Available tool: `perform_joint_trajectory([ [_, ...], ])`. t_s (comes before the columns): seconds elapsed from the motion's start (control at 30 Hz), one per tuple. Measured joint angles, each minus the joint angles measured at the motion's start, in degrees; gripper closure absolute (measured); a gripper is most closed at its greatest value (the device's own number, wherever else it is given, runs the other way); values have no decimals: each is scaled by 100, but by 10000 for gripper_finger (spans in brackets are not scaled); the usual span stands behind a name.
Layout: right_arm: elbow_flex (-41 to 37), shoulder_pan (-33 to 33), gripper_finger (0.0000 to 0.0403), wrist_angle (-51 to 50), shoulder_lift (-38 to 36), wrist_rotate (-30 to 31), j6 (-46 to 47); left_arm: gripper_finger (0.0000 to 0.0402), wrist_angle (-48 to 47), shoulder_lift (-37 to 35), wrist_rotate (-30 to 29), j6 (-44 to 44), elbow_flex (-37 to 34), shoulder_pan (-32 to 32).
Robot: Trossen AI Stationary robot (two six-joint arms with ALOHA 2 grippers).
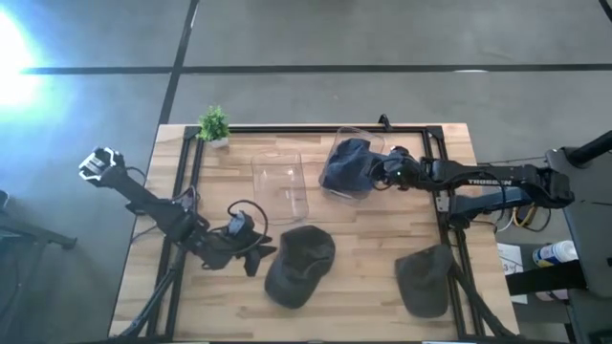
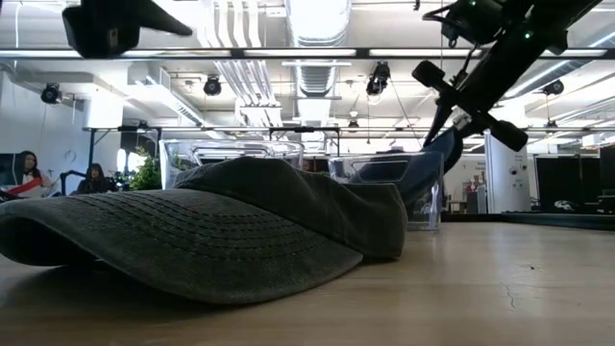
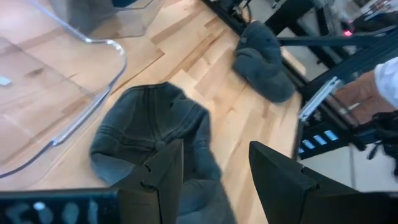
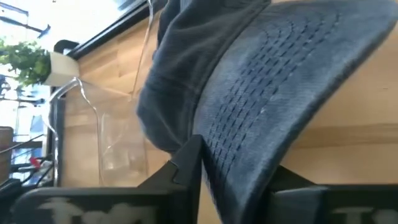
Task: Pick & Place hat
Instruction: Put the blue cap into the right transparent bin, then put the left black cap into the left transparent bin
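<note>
A blue cap (image 1: 346, 164) sits tilted at the right clear bin (image 1: 335, 191), with my right gripper (image 1: 381, 172) shut on its brim. In the low view the blue cap (image 2: 434, 159) reaches down into that bin (image 2: 384, 178). A dark green cap (image 1: 298, 263) rests crown up on the table near the front. My left gripper (image 1: 256, 256) is open just left of it. In the left wrist view its fingers (image 3: 161, 174) stand above the green cap (image 3: 146, 127) without touching it. My right gripper (image 4: 236, 168) pinches the blue cap's stitched brim (image 4: 261, 118) between its two fingers (image 4: 186, 165). It comes from the table's right side, slanting down. The brim is lifted and the crown (image 4: 180, 81) hangs lower toward the bin.
A second clear bin (image 1: 280, 183) stands left of the first. Another grey-green cap (image 1: 424, 277) lies at the front right, and also shows in the left wrist view (image 3: 261, 59). A small potted plant (image 1: 214, 124) is at the far left corner. A black frame (image 1: 316, 128) edges the table.
</note>
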Motion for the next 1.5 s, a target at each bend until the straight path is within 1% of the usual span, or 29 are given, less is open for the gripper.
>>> perform_joint_trajectory([
  [0.2,121,192,271,-356,-77,7,-561,226,34,0,56,144,-244,106],
  [0.3,269,375,242,-503,-166,18,-1014,226,45,0,283,411,-292,132],
  [0.47,575,811,209,-777,-375,214,-1712,226,56,6,1050,965,-387,136],
  [0.57,808,1275,205,-935,-439,336,-1965,226,95,90,1583,1319,-505,136],
  [0.63,928,1676,206,-1010,-423,335,-1958,226,93,206,1909,1494,-613,136],
  [0.7,1084,2146,209,-1125,-351,433,-1752,226,120,352,2126,1646,-712,134],
  [0.77,1256,2642,211,-1473,-226,723,-1375,226,229,517,2250,1750,-837,125],
  [0.87,1480,3288,211,-2349,65,1102,-490,226,635,792,2373,1773,-1033,116],
  [0.93,1590,3601,211,-2943,309,1415,297,226,957,987,2400,1762,-1101,101],
  [1.0,1616,3815,211,-3206,555,1686,839,226,1211,1220,2398,1759,-1111,96],
  [1.07,1648,4022,211,-2694,842,1704,1045,226,1319,1449,2386,1757,-1074,94],
  [1.13,1677,4262,211,-1820,1268,1625,1010,226,1439,1666,2371,1762,-1033,96],
  [1.2,1727,4481,211,-885,1837,1431,1008,226,1509,1887,2363,1764,-1014,90],
  [1.27,1834,4589,211,-254,2465,1183,1178,226,1714,2107,2361,1761,-998,84],
  [1.37,2162,4676,211,214,3437,1053,1528,226,2214,2415,2315,1702,-965,38],
  [1.5,2773,4744,211,337,4435,769,1798,226,2783,2827,2298,1595,-769,-65],
])
